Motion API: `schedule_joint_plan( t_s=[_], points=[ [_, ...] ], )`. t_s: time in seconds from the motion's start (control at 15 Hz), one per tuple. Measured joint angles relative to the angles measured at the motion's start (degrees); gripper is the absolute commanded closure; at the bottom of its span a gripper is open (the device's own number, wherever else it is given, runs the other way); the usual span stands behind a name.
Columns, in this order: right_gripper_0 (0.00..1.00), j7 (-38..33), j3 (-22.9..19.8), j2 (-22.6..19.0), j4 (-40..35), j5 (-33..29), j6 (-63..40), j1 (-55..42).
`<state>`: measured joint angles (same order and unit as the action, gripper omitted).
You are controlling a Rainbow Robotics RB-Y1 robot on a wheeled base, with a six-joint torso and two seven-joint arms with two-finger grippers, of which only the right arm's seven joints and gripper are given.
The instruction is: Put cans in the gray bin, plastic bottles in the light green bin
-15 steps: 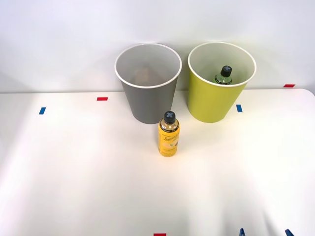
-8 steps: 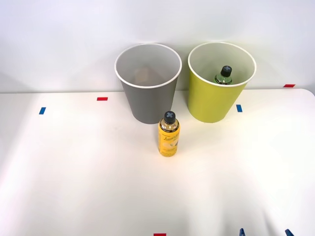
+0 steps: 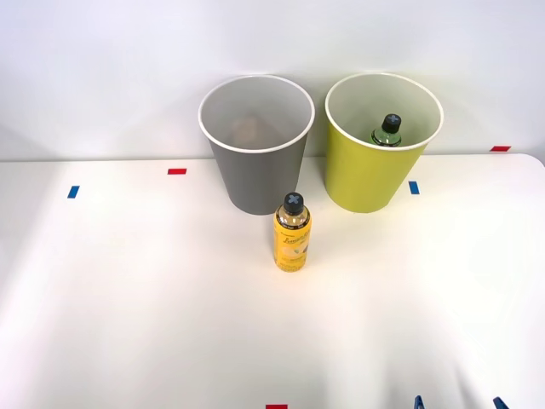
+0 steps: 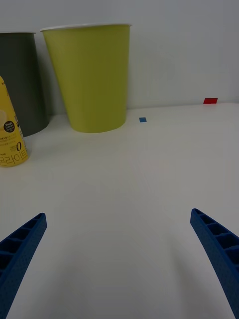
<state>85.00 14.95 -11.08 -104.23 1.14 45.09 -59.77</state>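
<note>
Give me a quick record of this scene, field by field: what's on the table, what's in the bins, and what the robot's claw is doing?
gray bin: upright at table's back; contents unclear
light green bin: upright beside it, holds a green bottle with black cap
yellow bottle: standing upright on table, in front of gray bin
right gripper: open, empty, low over the table, apart from the yellow bottle

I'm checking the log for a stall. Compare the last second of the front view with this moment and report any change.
Nothing visibly changed. The yellow bottle stands upright on the table in front of the gray bin, the green bottle sits inside the light green bin, and the right gripper shows open at the near edge, holding nothing.
</note>
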Motion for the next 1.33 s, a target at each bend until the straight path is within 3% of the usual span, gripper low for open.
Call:
schedule_joint_plan(
  t_s=[1.33],
  points=[
    [0.0,0.0,0.0,0.0,0.0,0.0,0.0,0.0]
  ],
)
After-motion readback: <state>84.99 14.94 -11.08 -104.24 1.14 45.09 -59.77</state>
